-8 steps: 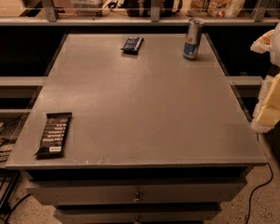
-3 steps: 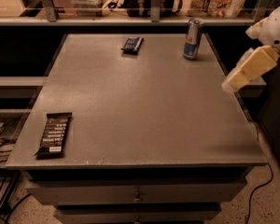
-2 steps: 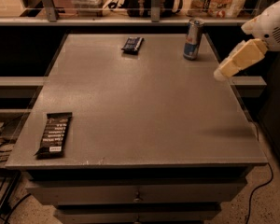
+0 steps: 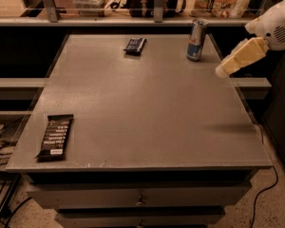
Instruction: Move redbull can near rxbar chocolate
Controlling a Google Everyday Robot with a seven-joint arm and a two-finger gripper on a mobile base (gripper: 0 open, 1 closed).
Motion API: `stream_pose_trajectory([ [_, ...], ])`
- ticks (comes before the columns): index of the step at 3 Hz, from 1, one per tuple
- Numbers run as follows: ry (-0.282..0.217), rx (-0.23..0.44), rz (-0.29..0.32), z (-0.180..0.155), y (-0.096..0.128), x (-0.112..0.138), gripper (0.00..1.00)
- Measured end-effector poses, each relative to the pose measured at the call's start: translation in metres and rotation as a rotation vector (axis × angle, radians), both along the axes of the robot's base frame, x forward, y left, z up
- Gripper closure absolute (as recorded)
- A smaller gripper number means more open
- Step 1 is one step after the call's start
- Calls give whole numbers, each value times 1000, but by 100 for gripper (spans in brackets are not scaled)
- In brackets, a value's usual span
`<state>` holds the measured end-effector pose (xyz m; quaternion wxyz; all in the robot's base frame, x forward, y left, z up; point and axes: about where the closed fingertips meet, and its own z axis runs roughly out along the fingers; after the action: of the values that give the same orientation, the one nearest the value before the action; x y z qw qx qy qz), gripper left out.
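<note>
The redbull can [image 4: 196, 40] stands far right on the table [image 4: 142, 108]; the rxbar chocolate [image 4: 55, 137] lies near left. The pincer [image 4: 224, 70] hovers right of the can, open or closed I cannot tell.

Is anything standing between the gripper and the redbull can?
No. The camera view shows only bare table between the gripper, above the table's right edge, and the redbull can near the far right corner.

Gripper [image 4: 224, 69] is hovering near the frame's right edge, its arm getting cut off there. Text on rxbar chocolate [image 4: 55, 137] is showing too small to read.
</note>
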<state>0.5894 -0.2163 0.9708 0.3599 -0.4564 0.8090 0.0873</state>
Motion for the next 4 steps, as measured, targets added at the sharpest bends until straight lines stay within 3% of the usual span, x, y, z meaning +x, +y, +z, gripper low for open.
stream_pose_trajectory([
  [3,-43,21,-51,1,13,19,0],
  [4,-78,83,-152,-6,17,62,0],
])
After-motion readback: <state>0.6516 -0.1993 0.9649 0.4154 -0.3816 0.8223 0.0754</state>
